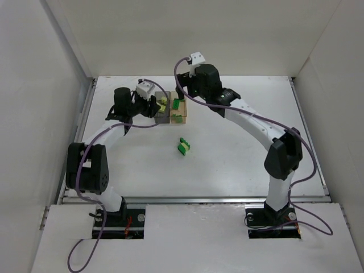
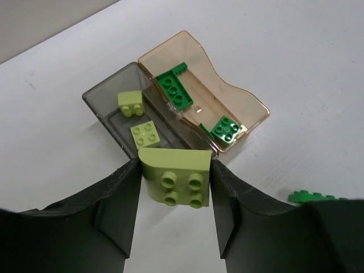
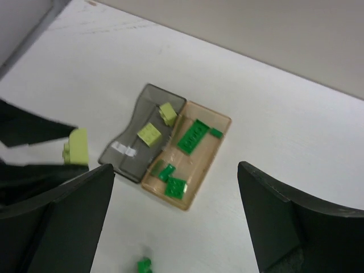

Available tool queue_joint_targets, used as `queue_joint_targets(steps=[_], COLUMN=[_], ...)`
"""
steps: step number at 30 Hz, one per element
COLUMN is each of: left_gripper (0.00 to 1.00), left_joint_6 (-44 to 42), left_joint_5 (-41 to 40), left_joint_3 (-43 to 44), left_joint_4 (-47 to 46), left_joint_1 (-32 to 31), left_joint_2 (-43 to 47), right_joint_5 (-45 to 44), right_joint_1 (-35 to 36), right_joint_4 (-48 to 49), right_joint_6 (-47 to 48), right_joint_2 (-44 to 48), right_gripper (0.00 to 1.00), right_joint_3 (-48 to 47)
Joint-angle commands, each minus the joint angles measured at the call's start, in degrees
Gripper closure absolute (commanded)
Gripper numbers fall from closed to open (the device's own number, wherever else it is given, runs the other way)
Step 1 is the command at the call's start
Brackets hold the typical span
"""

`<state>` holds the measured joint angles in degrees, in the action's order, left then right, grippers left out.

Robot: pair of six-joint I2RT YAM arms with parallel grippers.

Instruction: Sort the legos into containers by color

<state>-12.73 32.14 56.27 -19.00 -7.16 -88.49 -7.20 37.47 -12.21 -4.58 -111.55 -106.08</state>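
While near grey bin (image 2: 106, 112), brick (image 2: 176, 177) between left fingers (image 2: 114, 219)

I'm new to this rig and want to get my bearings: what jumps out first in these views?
The left pincer is shut on a pale yellow-green brick, poised just short of the smoky grey bin, which holds two like-coloured bricks. Right beside it, the amber bin holds dark green pieces, and a small dark green cluster lies loose mid-table.

No readable text, labels or numbers anywhere.
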Motion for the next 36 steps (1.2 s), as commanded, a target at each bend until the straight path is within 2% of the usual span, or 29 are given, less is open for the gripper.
queue_joint_targets(steps=[1, 4, 5, 6, 8, 9, 10, 14, 16, 19, 21, 22, 24, 28, 32, 36], left_gripper=[1.0, 0.98, 0.93, 0.77, 0.62, 0.5, 0.3, 0.0, 0.0, 0.0, 0.03, 0.05, 0.07, 0.08, 0.07, 0.06], left_joint_6=[-3.87, -5.73, -5.73, -5.73, -5.11, -5.72, -5.73, -6.96, -8.53, -8.54, -8.54, -8.54, -8.54, -11.17, -10.48, -7.24], left_joint_5=[3.28, 2.5, 1.97, 1.0, 0.47, 0.47, 0.47, 2.22, 3.8, 4.51, 4.51, 4.51, 5.04, 1.09, -2.7, -5.5], left_joint_3=[6.65, 10.51, 11.22, 11.23, 12.02, 12.54, 12.55, 12.55, 12.55, 12.55, 12.55, 12.55, 10.97, 4.05, -5.69, -12.67], left_joint_4=[-3.58, -2.1, -2.09, -2.09, -2.09, -2.09, -2.09, -0.77, -0.25, 1.07, 3.79, 5.97, 8.36, 14.87, 13.56, 11.8], left_joint_1=[-0.58, -1.1, -1.1, -1.1, -1.1, -1.1, -1.1, -1.1, -1.1, -1.1, -1.1, -1.1, -0.49, 0.04, 0.04, 0.04], left_joint_2=[-5.08, -10.28, -11.26, -11.96, -13.28, -13.29, -13.29, -13.29, -12.5, -10.04, -8.38, -6.37, -3.89, 3.48, 13.31, 18.68], right_joint_5=[-4.58, -7.12, -7.99, -8.53, -9.06, -9.06, -9.06, -7.74, -4.25, -0.19, 5.42, 11.88, 16.24, 17.57, 17.58, 15.65], right_joint_1=[-1.09, -1.09, -1.09, -1.09, -1.09, -1.09, -1.09, -1.09, -1.09, -0.48, 0.58, 0.58, 1.1, 1.11, 2.33, 3.57], right_joint_4=[0.69, 0.69, 0.69, 0.69, 0.69, 0.69, 0.69, -0.36, -1.06, -4.04, -5.71, -5.72, -5.02, -5.36, -8.88, -10.2], right_joint_6=[-1.39, -1.92, -1.92, -1.92, -2.45, -2.45, -2.45, -2.45, -2.45, 2.45, 4.48, 5.88, 5.9, 3.62, 0.72, -3.84], right_joint_2=[4.91, 8.61, 9.41, 10.2, 12.22, 12.84, 13.37, 14.78, 15.31, 15.31, 14.52, 14.52, 14.52, 12.42, 7.59, 4.42], right_gripper=[0.06, 0.06, 0.06, 0.06, 0.06, 0.06, 0.06, 0.06, 0.06, 0.06, 0.09, 0.1, 0.11, 0.11, 0.15, 0.16], right_joint_3=[8.15, 14.38, 15.72, 16.78, 19.24, 19.77, 19.77, 21.61, 22.14, 23.46, 23.99, 24.78, 26.37, 25.77, 22.25, 19.52])
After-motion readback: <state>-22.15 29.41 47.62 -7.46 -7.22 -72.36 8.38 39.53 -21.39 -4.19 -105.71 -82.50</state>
